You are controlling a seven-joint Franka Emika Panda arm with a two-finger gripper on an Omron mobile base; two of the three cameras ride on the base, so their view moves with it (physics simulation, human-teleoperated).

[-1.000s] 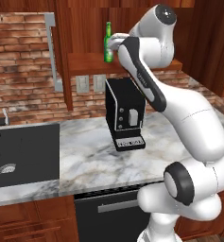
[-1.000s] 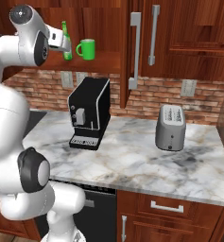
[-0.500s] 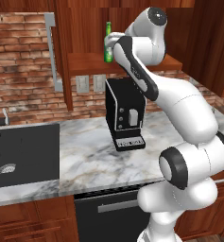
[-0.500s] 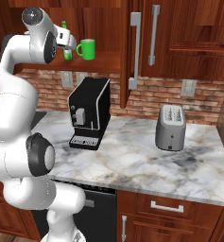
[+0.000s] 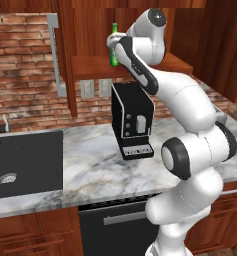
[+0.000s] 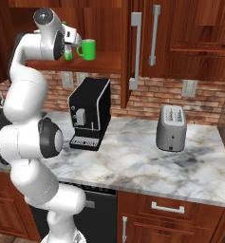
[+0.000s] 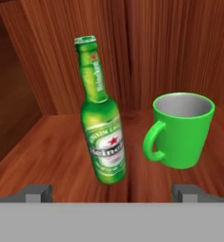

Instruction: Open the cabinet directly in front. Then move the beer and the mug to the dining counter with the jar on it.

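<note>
The cabinet (image 6: 104,28) stands open, its doors swung out to either side. On its wooden shelf (image 7: 47,146) stands the beer (image 7: 103,127), a slim green bottle, upright. The bright green mug (image 7: 182,130) sits just to its right, handle turned toward the bottle. My gripper (image 7: 112,193) is open, its fingertips (image 7: 35,193) spread wide just short of the bottle, holding nothing. From the right base view the gripper (image 6: 75,42) is at shelf height, right by the beer (image 6: 68,53) and the mug (image 6: 88,49). In the left base view the beer (image 5: 113,45) shows beside my hand.
Below the shelf a black coffee machine (image 6: 89,114) stands on the marble counter (image 6: 133,161). A grey toaster (image 6: 171,128) is further right. A black sink (image 5: 20,160) lies at the left. The open doors (image 5: 55,55) (image 6: 135,47) flank the arm.
The arm has reached further toward the shelf, bringing the open hand closer to the beer. Bottle and mug have not moved.
</note>
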